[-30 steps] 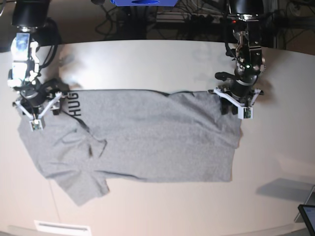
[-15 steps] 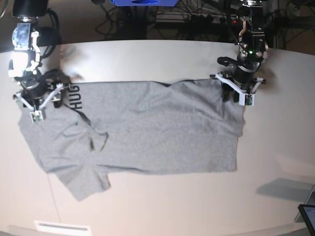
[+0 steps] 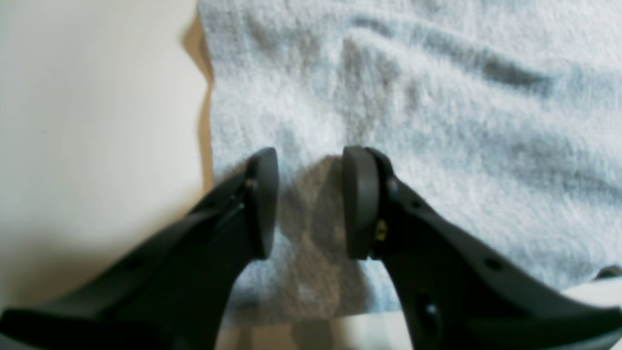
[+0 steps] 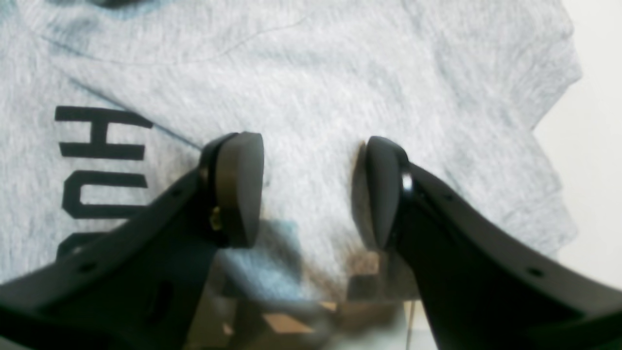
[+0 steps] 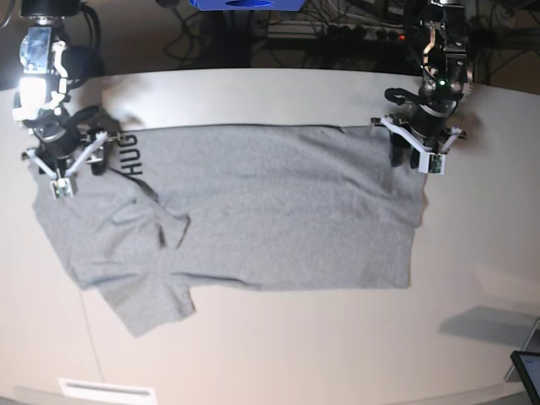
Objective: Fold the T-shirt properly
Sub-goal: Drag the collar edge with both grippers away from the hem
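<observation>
The heather-grey T-shirt [image 5: 270,211] lies spread across the table, collar end at the left, with a sleeve [image 5: 152,308] sticking out toward the front. Black lettering [image 5: 131,159] shows on a turned-over strip at its far-left corner. My right gripper [image 5: 63,160] stands over that corner. In the right wrist view its jaws [image 4: 311,141] are wide apart over flat fabric beside the letters [image 4: 99,160]. My left gripper [image 5: 413,152] stands over the far-right hem corner. In the left wrist view the left gripper [image 3: 311,155] has its pads apart, with shaded cloth [image 3: 437,97] in the gap.
The pale table [image 5: 253,93] ends at a curved far edge, with cables and a blue object [image 5: 245,4] behind it. A dark screen corner [image 5: 527,371] pokes in at the front right. A white label [image 5: 105,391] sits at the front edge.
Both grippers moved toward the table's far side and the whole shirt slid with them. Its far edge is now straighter and the middle wrinkle has flattened.
</observation>
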Action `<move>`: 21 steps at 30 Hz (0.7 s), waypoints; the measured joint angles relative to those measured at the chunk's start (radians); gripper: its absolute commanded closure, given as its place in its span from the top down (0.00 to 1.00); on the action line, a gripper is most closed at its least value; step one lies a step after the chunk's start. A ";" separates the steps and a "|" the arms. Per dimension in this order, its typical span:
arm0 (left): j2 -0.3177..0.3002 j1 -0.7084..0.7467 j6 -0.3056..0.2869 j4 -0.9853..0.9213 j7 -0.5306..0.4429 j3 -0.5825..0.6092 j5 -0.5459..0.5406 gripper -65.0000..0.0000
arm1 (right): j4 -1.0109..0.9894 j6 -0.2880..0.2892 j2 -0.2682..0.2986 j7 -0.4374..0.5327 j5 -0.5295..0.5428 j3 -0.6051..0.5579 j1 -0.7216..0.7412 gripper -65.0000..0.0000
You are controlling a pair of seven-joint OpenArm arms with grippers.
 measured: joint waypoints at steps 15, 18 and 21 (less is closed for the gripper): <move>0.000 0.066 0.014 0.105 0.087 0.000 0.027 0.34 | 0.064 -0.001 -0.008 -0.048 -0.017 0.068 -0.063 0.50; -0.001 0.071 0.018 0.116 0.109 0.000 0.031 0.34 | 0.069 -0.005 -0.024 -0.047 -0.023 0.069 -0.063 0.50; -0.002 0.072 0.010 0.116 0.114 -0.014 0.029 0.34 | 0.092 -0.002 -0.028 -0.055 -0.026 0.069 -0.079 0.50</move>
